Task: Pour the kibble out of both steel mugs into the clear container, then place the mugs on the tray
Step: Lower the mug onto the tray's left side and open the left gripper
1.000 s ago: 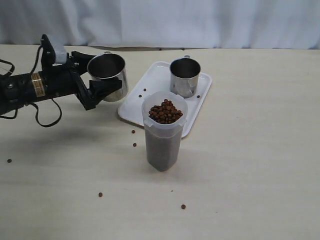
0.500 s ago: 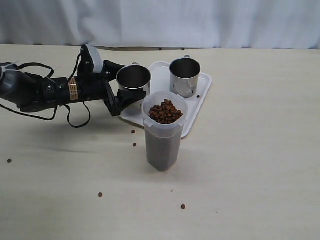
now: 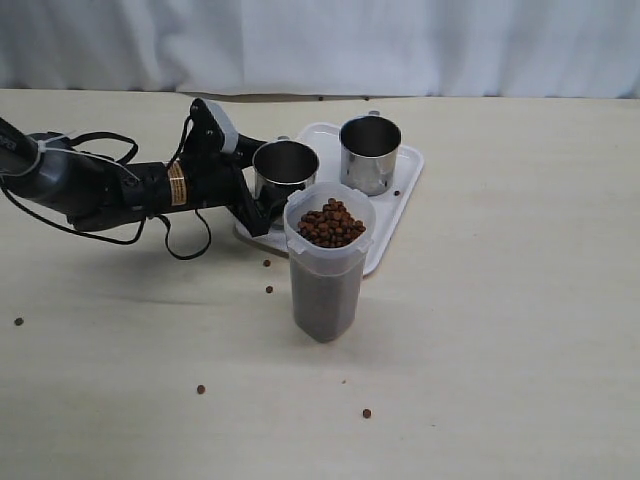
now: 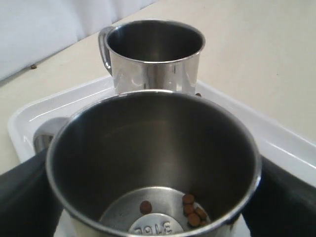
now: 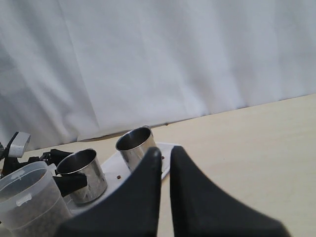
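Observation:
My left gripper (image 3: pixel 263 192) is shut on a steel mug (image 3: pixel 285 168), upright at the near-left end of the white tray (image 3: pixel 392 222); whether it touches the tray I cannot tell. In the left wrist view this mug (image 4: pixel 153 148) holds only a few kibble pellets (image 4: pixel 192 210), with black fingers (image 4: pixel 284 197) on both sides. The second mug (image 3: pixel 370 153) stands empty on the tray's far part. The clear container (image 3: pixel 325 285) stands in front of the tray, heaped with kibble (image 3: pixel 330 222). My right gripper (image 5: pixel 165 157) hangs shut and empty, off to the right.
Loose pellets lie on the table (image 3: pixel 500 330) at the left and front of the container, such as one pellet (image 3: pixel 266 263) and another (image 3: pixel 366 413). A few pellets lie on the tray. A white curtain (image 3: pixel 400 40) closes the back.
My left gripper has carried the mug rightward and lower, from left of the tray to over its near-left end. The container and the other mug have not moved.

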`<state>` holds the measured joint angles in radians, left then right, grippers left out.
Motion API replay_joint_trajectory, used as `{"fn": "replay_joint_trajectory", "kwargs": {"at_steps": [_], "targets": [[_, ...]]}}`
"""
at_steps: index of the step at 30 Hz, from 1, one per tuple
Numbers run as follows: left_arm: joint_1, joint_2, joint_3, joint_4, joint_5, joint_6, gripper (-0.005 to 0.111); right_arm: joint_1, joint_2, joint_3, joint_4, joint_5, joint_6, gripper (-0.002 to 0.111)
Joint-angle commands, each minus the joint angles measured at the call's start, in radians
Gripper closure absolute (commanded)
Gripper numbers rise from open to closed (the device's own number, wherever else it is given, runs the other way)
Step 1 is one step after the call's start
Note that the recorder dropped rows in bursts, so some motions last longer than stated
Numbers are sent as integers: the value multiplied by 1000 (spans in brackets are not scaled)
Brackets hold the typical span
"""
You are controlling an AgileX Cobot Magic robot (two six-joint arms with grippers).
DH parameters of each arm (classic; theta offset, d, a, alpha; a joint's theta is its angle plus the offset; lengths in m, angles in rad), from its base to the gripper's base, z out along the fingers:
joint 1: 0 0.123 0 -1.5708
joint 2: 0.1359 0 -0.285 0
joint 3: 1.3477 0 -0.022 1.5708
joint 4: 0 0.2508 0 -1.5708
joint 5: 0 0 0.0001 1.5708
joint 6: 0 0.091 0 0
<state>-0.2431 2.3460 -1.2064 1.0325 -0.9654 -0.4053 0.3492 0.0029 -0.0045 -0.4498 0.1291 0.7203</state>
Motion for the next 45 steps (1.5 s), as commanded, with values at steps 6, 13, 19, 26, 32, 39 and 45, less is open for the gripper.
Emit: {"fn": "replay_joint_trajectory", "kwargs": {"at_steps": [6, 13, 19, 26, 32, 39, 45], "targets": [[-4, 31, -7, -33, -27, 17, 107, 2, -3, 5, 5, 0, -3, 103], [-4, 33, -7, -33, -65, 52, 96, 2, -3, 5, 5, 0, -3, 103], [-2, 33, -5, -23, -64, 26, 42, 2, -3, 5, 5, 0, -3, 103], [-2, 33, -5, -24, -70, 33, 25, 2, -3, 5, 5, 0, -3, 103], [-2, 33, -5, -21, -70, 33, 25, 2, -3, 5, 5, 0, -3, 103], [-1, 28, -5, -16, -64, 33, 25, 2, -3, 5, 5, 0, -3, 103], [13, 24, -5, 47, -66, 24, 25, 2, -3, 5, 5, 0, -3, 103]]}}
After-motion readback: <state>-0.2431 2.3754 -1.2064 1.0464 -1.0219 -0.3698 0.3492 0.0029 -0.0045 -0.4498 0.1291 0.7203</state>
